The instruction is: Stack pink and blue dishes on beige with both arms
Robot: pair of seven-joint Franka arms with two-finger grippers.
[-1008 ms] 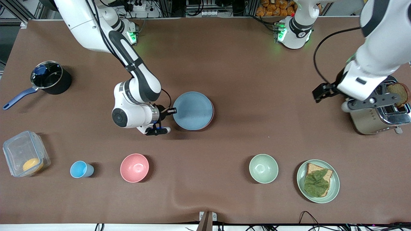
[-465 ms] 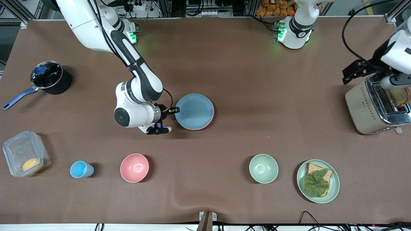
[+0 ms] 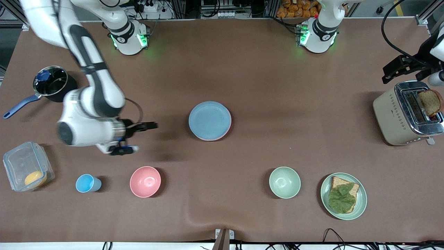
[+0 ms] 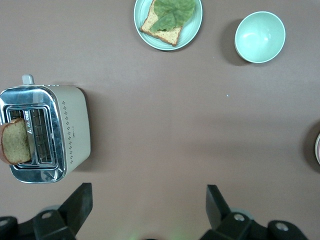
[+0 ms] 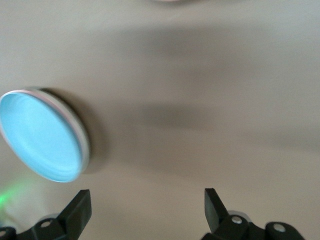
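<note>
The light blue plate (image 3: 210,120) lies on top of the pink plate, of which only a thin rim (image 3: 222,136) shows beneath it, at the middle of the table. The beige plate is hidden. My right gripper (image 3: 138,138) hangs open and empty over bare table, apart from the stack, toward the right arm's end. In the right wrist view the blue plate (image 5: 42,135) lies off to one side of the open right gripper (image 5: 147,210). My left gripper (image 4: 149,210) is open and empty, high up near the toaster (image 4: 47,132).
A black pot (image 3: 52,83), a clear box (image 3: 26,170), a blue cup (image 3: 86,183) and a pink bowl (image 3: 145,181) stand toward the right arm's end. A green bowl (image 3: 284,182), a green plate (image 3: 362,199) with bread, and the toaster (image 3: 404,113) stand toward the left arm's end.
My right gripper let go of the blue plate's rim and drew back toward the right arm's end. The left arm rose and pulled away over the toaster toward the table's edge.
</note>
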